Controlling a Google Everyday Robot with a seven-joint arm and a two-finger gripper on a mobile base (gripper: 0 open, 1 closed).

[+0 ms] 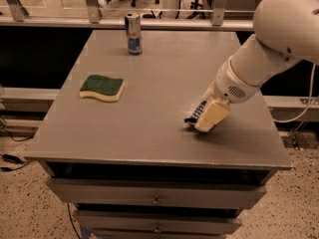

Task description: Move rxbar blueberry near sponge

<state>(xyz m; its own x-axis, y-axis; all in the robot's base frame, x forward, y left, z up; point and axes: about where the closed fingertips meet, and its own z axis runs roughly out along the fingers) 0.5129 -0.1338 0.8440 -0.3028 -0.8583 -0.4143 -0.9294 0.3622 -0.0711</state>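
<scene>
The rxbar blueberry is held in my gripper just above the grey table at the right front. Only its dark end with white lettering shows, the rest is hidden in my gripper. My gripper is just above the table surface, closed on the bar, with the white arm reaching in from the upper right. The sponge, green top over yellow foam, lies flat at the left middle of the table, far from the bar and the gripper.
A silver-and-blue drink can stands upright at the back of the table, left of centre. The table's front edge is close below the gripper. Drawers sit under the tabletop. A rail and chair legs show behind.
</scene>
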